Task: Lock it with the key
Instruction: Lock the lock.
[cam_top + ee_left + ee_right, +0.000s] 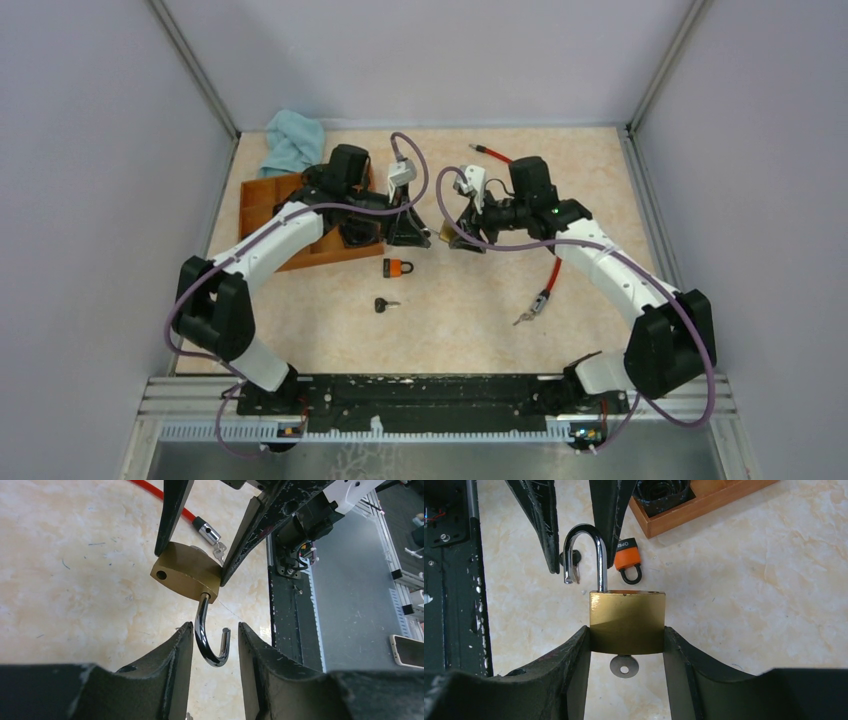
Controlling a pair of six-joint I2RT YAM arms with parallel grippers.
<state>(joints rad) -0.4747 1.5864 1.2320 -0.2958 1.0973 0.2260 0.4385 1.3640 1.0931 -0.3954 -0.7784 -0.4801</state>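
A: Beige marbled tabletop (pixel 600 200), grey walls around it. Start at the fingers: what has the right gripper (pixel 626 632) got?

B: It is closed about halfway on the brass padlock (pixel 626 615). It pinches the narrow sides of the body and, as it looks, holds it off the table between the two arms. The key (pixel 624 666) sits in the keyhole underneath, in the gap between the fingers, so it is within reach.

A: And the left gripper (pixel 215 630)?

B: Partly open, its fingers (pixel 172 665) straddling the open shackle (pixel 201 620). One looks to be touching the long leg, but a gap shows at the free end, so I judge there is no firm grip.

A: Why there?

B: Probably to swing or press the shackle home while the right steadies the body.

A: Beyond them?

B: An orange padlock (pixel 398 267) and a loose key (pixel 384 305) lie just nearer the bases, with a wooden tray (pixel 262 200) to the left.
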